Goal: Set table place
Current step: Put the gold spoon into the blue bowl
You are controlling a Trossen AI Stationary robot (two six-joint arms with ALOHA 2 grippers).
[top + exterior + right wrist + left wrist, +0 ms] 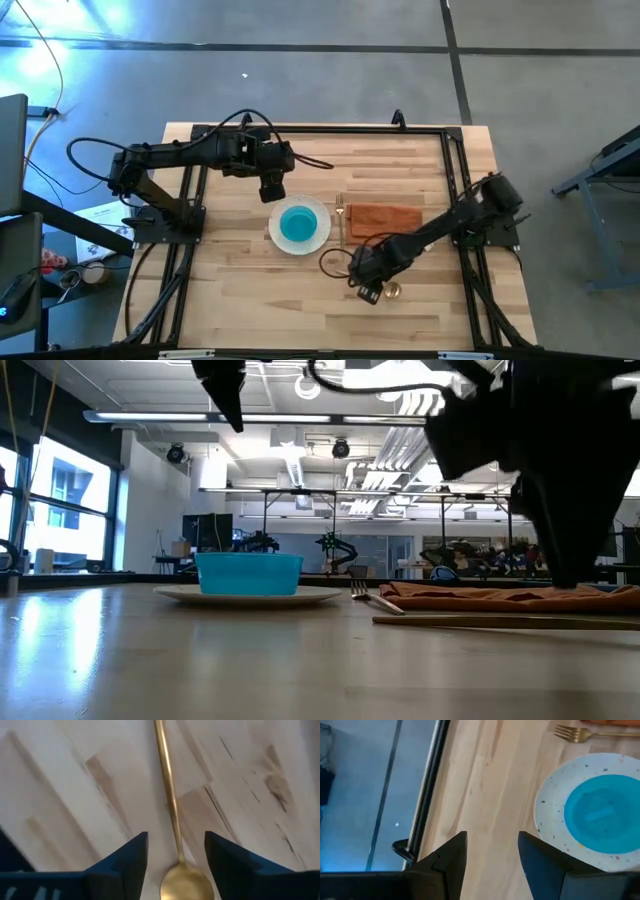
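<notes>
The speckled white plate (pixel 318 232) lies on the wooden table (pixel 240 290) with the blue bowl (pixel 298 225) standing in it. The gold fork (pixel 340 213) lies just right of the plate. The rust-orange napkin (pixel 385 217) lies flat beyond the fork. The gold spoon (pixel 172 805) lies flat on the table near the front, and its bowl (pixel 392 291) shows beside my right gripper (pixel 372 293). In the right wrist view my right gripper (pixel 176 837) is open, one finger on each side of the spoon's neck. My left gripper (pixel 272 192) is open and empty, above the table just behind the plate.
The black rail frame (pixel 450 170) borders the table, and both arm bases stand on its left and right sides. A dark cable loop (pixel 333 263) hangs near my right gripper. Bare wood shows at the front left (pixel 230 300).
</notes>
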